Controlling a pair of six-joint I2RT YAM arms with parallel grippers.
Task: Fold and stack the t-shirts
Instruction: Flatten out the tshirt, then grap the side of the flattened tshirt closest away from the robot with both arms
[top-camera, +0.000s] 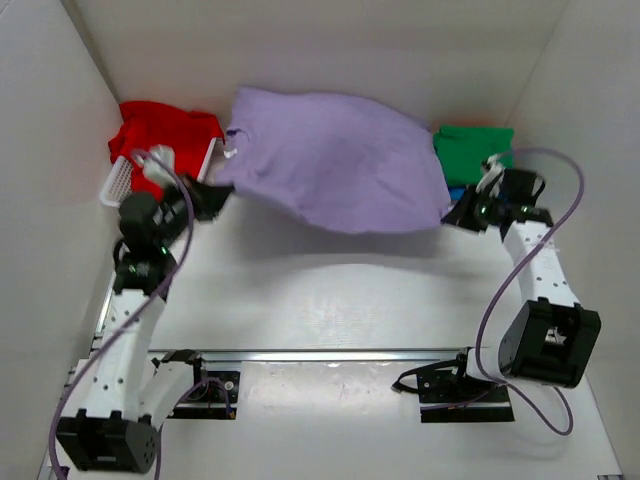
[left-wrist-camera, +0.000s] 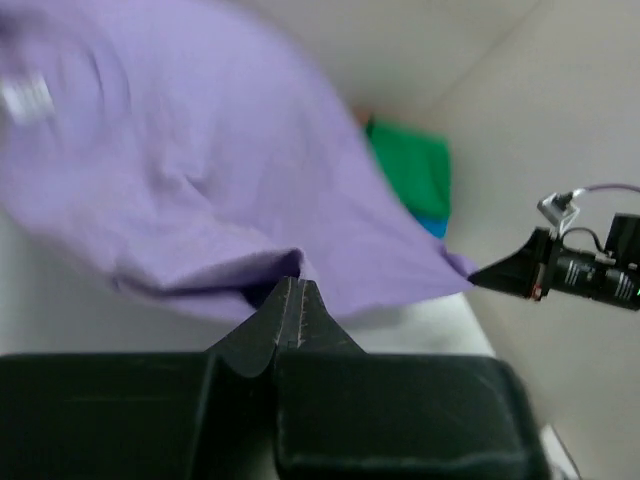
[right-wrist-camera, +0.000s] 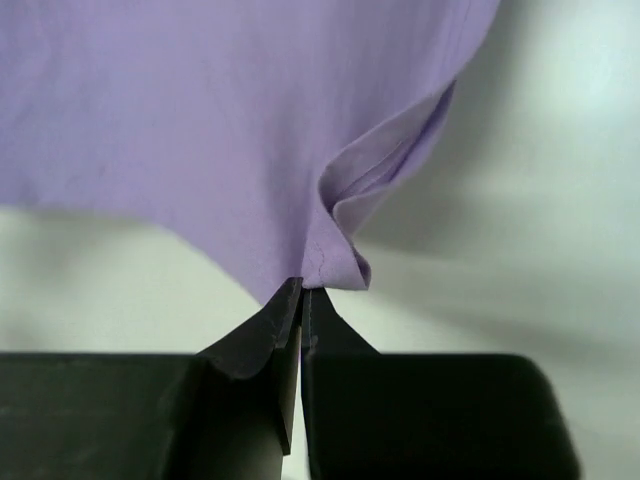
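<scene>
The lavender t-shirt (top-camera: 335, 160) hangs spread in the air between both arms, above the white table. My left gripper (top-camera: 222, 192) is shut on its left edge; in the left wrist view the jaws (left-wrist-camera: 296, 285) pinch the cloth (left-wrist-camera: 180, 190). My right gripper (top-camera: 452, 214) is shut on its right corner; in the right wrist view the jaws (right-wrist-camera: 302, 290) pinch a folded hem (right-wrist-camera: 340, 250). The red t-shirt (top-camera: 165, 130) lies in the basket at the back left. The green t-shirt (top-camera: 473, 147) lies at the back right on the bright blue one (top-camera: 456, 192), which barely shows.
A white slotted basket (top-camera: 118, 180) stands at the back left under the red shirt. White walls close in the table on the left, back and right. The right arm's gripper (left-wrist-camera: 520, 272) shows in the left wrist view.
</scene>
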